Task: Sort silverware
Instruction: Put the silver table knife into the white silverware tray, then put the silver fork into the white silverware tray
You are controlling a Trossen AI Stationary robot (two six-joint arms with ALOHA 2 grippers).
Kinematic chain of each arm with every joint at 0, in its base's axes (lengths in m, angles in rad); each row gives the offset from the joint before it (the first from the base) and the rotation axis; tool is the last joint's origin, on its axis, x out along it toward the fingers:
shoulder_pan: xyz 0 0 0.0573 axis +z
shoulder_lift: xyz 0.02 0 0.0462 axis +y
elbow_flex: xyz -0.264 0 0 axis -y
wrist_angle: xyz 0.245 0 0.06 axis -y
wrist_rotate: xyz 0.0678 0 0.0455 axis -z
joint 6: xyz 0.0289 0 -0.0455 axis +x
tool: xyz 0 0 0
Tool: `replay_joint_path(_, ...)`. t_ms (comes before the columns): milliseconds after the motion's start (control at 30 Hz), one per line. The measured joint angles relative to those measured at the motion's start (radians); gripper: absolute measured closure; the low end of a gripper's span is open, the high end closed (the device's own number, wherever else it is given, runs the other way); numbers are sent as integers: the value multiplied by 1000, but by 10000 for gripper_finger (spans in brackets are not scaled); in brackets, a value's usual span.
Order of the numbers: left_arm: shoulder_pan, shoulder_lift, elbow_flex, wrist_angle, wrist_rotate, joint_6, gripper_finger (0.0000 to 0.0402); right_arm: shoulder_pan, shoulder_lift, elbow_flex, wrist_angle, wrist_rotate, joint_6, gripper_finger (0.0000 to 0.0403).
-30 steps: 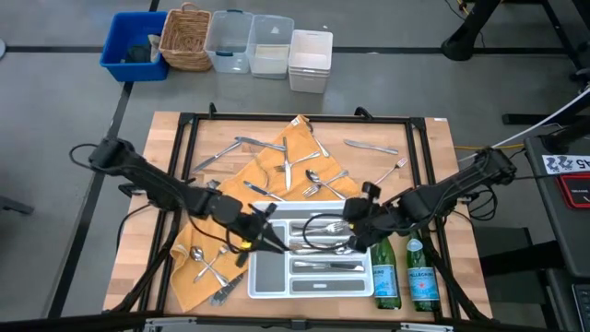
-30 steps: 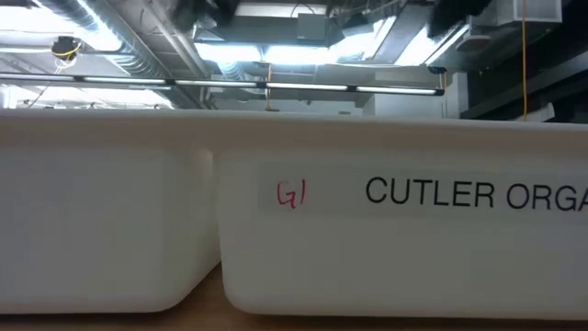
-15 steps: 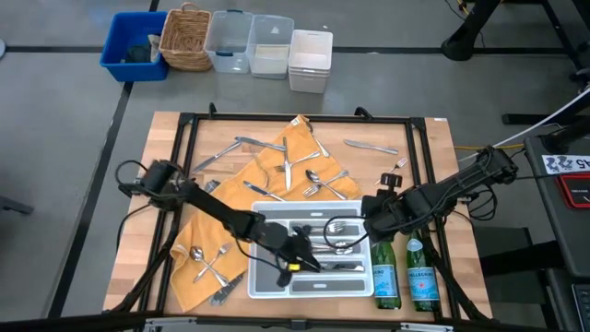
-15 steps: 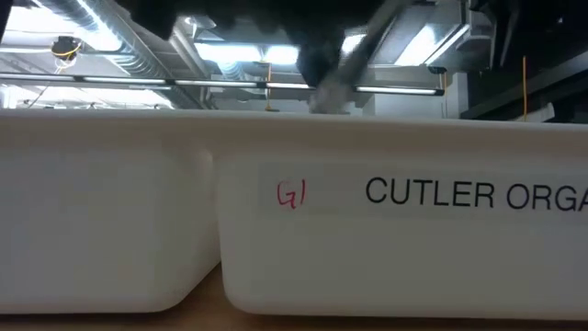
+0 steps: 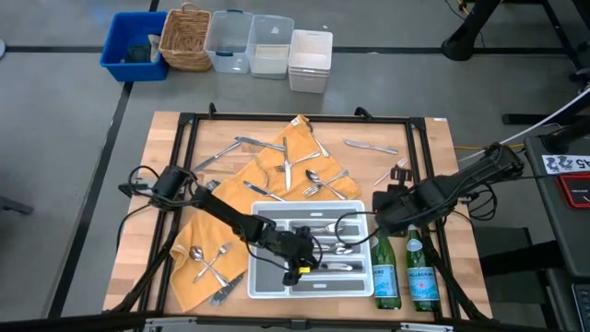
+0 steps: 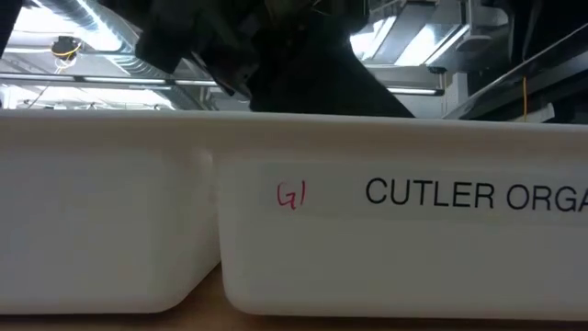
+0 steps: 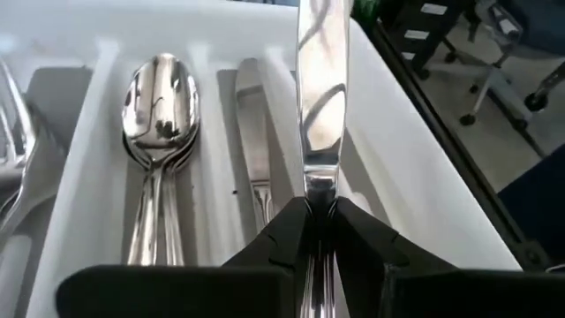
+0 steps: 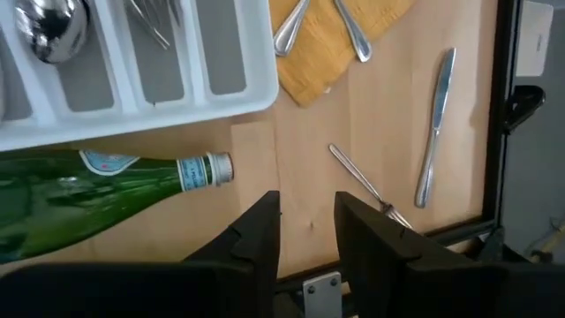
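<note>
**Left arm over tray with knife; right arm backing off**

Since the earlier frame your left gripper [image 5: 300, 263] has travelled from the tray's left edge to above the white divided tray [image 5: 361, 205], and your right gripper [image 5: 385, 210] has pulled back toward the table's right side. You are holding a table knife [image 7: 320, 106] pinched between the left fingers [image 7: 284, 231], blade pointing forward above the slot where another knife [image 7: 254, 150] is lying (spoons [image 7: 159, 106] are stacking in the neighbouring slot). Right fingers are standing apart, holding nothing, hovering near a fork [image 8: 366, 190] and knife [image 8: 435, 124] on bare wood. More silverware [image 5: 304, 175] is waiting on the orange cloth [image 5: 277, 166], beside two green bottles [image 5: 385, 272].
</note>
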Motion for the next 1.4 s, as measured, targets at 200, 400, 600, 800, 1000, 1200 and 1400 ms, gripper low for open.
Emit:
replay_joint_path(200,7,0,0,1,-18,-126,360,0,-85,0,0,19,2,292)
replay_joint_path(400,19,0,0,7,-28,-234,320,0,-162,0,3,64,26,292)
replay_joint_path(600,15,0,0,18,-22,-254,287,0,-216,0,9,136,86,292)
replay_joint_path(800,11,-21,-1,75,-20,-254,288,0,-243,0,3,306,383,292)
replay_joint_path(1000,37,-83,0,103,-20,-254,302,-15,-263,0,0,361,456,292)
replay_joint_path(1200,76,-177,0,38,-18,-235,316,-126,-280,0,-1,321,370,292)
replay_joint_path(1400,123,-284,-1,-126,-18,-190,331,-307,-281,0,20,153,-20,292)
